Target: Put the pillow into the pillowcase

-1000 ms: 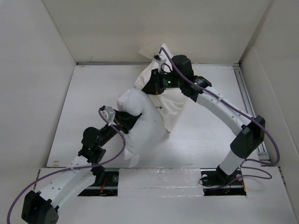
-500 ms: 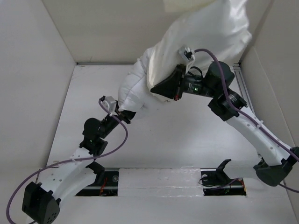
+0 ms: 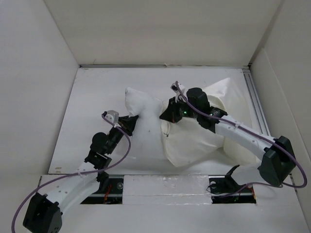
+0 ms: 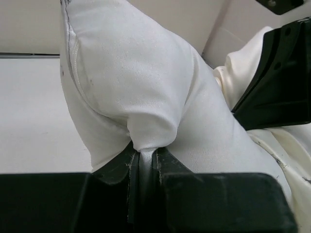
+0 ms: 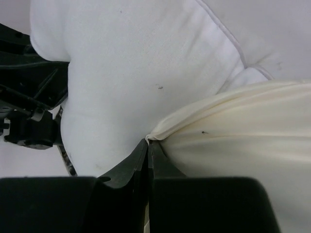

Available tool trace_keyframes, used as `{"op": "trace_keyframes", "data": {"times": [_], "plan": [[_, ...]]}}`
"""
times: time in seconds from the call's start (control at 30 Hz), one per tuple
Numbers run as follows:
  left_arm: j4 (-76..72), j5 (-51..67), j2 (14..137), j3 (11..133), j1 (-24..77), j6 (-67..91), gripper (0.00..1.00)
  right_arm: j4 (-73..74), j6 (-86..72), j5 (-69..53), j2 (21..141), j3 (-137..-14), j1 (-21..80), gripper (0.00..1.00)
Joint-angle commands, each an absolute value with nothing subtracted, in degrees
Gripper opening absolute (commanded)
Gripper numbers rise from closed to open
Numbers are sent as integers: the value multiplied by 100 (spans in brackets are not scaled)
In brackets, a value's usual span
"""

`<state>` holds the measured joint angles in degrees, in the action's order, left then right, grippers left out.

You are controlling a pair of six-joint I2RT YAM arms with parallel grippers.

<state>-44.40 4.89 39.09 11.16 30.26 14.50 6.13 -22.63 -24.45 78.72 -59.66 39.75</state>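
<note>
The white pillow (image 3: 143, 104) lies across the middle of the table, most of it out of the cream pillowcase (image 3: 194, 143), which lies to its right. My left gripper (image 3: 131, 122) is shut on a pinch of the pillow (image 4: 136, 82) fabric at its near left side; the grip shows in the left wrist view (image 4: 144, 154). My right gripper (image 3: 166, 116) is shut on the pillowcase's open edge (image 5: 243, 131), right where it meets the pillow (image 5: 136, 63); in the right wrist view the gripper (image 5: 148, 141) pinches a gathered fold.
White walls close in the table (image 3: 97, 92) on the left, back and right. A metal rail (image 3: 255, 97) runs along the right edge. The left arm (image 5: 29, 102) sits close beside the right gripper.
The right arm swung the pillowcase high up over the pillow half a second ago and has come back down. The pillowcase now lies mostly to the right of the pillow. The left gripper kept its grip.
</note>
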Motion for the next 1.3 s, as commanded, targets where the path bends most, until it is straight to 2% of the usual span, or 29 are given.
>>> {"op": "trace_keyframes", "data": {"times": [0.0, 0.03, 0.07, 0.23, 0.27, 0.3, 0.33, 0.37, 0.47, 0.5, 0.57, 0.6, 0.73, 0.8, 0.93, 0.97, 1.07, 1.1, 1.13, 1.17, 1.2, 1.23, 1.27], "plan": [[-5273, 53, 3630, 1011, 3076, 1582, 0, 97, -2005, -3093, 7743, -5941, 4280, 7], [-5273, 1, 3630, 959, 3076, 1582, 0, 97, -1952, -3198, 7743, -5941, 4341, 10], [-5221, 0, 3630, 958, 3076, 1582, 0, 97, -1951, -3199, 7743, -6028, 4342, 20], [-5115, -132, 3761, 1143, 3076, 1635, 0, 797, -1715, -2980, 7489, -6661, 4403, 32], [-5115, -193, 3762, 1230, 3076, 1635, 0, 1017, -1627, -2788, 7488, -6836, 4403, 43], [-5115, -306, 3840, 1361, 3076, 1687, 0, 1307, -1530, -2621, 7558, -7325, 4403, 85], [-5063, -360, 3928, 1441, 3076, 1687, 0, 1658, -1312, -2402, 7689, -7626, 4403, 98], [-5063, -360, 3929, 1520, 3076, 1687, 0, 2340, -1188, -1851, 7690, -7916, 4403, 100], [-5063, -360, 3990, 1722, 3076, 1687, 0, 3169, -1326, -462, 7690, -8708, 4351, 100], [-5063, -360, 3990, 1723, 3076, 1687, 0, 3329, -1397, 439, 7690, -8945, 4272, 100], [-5193, -360, 3859, 1723, 3076, 1687, 0, 3629, -1598, 1323, 7638, -9114, 4184, 100], [-5247, -360, 3858, 1670, 3076, 1687, 0, 3934, -1687, 2180, 7638, -9166, 4097, 100], [-5317, -308, 3647, 1617, 3076, 1687, 0, 4762, -2003, 3581, 8006, -9325, 3667, 100], [-5370, -255, 3647, 1617, 3076, 1687, 0, 4860, -2074, 3403, 8007, -9142, 3429, 100], [-5484, -18, 3779, 1617, 3076, 1687, 0, 4124, -1609, 1867, 8076, -8605, 3261, 100], [-5484, 113, 3831, 1617, 3076, 1687, 0, 4052, -1539, 1193, 8199, -8604, 3261, 100], [-5616, 324, 4095, 1723, 3076, 1810, 0, 3929, -1406, 529, 8893, -8718, 3356, 100], [-5695, 377, 4165, 1784, 3076, 1863, 0, 4016, -1319, 397, 9077, -8945, 3410, 96], [-5695, 378, 4323, 1871, 3076, 1863, 0, 4017, -1266, 117, 9244, -9017, 3462, 84], [-5695, 378, 4446, 1950, 3076, 1863, 0, 3843, -1266, -112, 9507, -9113, 3463, 65], [-5600, 378, 4578, 2073, 3076, 1863, 0, 3736, -1187, -541, 9605, -9219, 3463, 37], [-5451, 265, 4901, 2414, 3076, 1863, 0, 3596, -1187, -667, 9685, -9437, 3463, 0], [-5214, 194, 5070, 2591, 3076, 1863, 0, 3395, -1247, -781, 9790, -9535, 3463, 0]]}}
